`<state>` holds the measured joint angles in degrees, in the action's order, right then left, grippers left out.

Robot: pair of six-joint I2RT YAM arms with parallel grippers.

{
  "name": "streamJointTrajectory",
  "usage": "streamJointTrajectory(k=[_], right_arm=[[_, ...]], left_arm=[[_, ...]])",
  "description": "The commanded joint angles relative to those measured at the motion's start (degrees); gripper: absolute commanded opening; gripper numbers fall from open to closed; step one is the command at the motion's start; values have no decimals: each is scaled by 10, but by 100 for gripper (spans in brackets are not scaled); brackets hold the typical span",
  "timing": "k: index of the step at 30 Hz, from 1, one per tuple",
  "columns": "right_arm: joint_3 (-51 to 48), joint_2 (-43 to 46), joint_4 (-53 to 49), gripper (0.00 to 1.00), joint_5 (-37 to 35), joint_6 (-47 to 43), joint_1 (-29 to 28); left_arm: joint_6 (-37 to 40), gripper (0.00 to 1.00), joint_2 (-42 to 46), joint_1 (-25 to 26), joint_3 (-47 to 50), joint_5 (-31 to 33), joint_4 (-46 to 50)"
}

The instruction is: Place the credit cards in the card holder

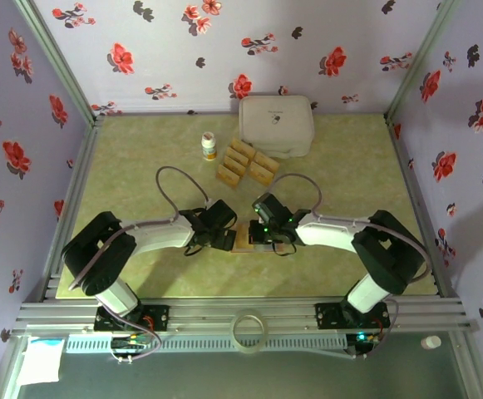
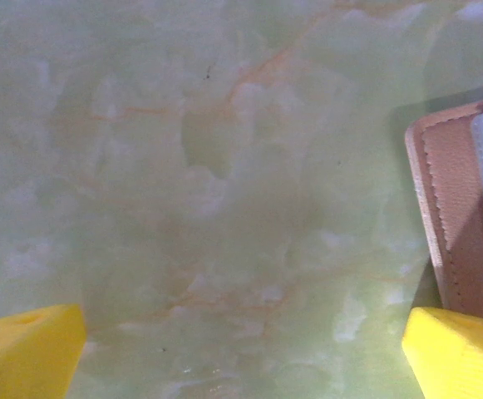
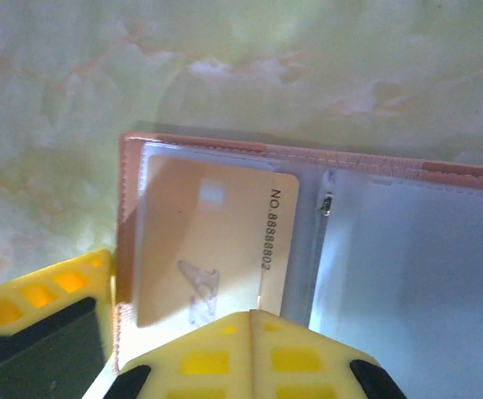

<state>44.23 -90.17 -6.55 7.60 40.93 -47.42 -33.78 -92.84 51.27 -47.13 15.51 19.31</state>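
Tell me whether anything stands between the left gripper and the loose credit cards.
Nothing visible does. Bare table lies between the open left gripper and the credit cards grouped before the white box. The small bottle stands left of them, off that line.

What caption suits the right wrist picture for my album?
Shut yellow right gripper at a shiny gold card partly inside a clear pocket of the pinkish-tan wallet.
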Motion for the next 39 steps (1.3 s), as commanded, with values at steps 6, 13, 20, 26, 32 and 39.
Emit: streamJointTrajectory(k=[6,13,20,26,32,39], right_arm=[[17,64,-55,3,-29,-15,9],[14,98,-86,33,-35,-23,29],[-17,124,-96,46,-40,-18,50],[-62,139,-72,48,-31,-1,73],[-79,123,-45,48,-14,8,78],[-84,110,-30,46,-10,11,78]], left_arm=[[-18,100,38,-23,28,53,31],[-5,100,81,-44,29,58,46],[29,100,103,-47,13,29,40],[42,100,79,-36,-8,-6,23],[39,100,39,-19,-23,-7,10],[37,100,9,-12,-23,-7,-3]])
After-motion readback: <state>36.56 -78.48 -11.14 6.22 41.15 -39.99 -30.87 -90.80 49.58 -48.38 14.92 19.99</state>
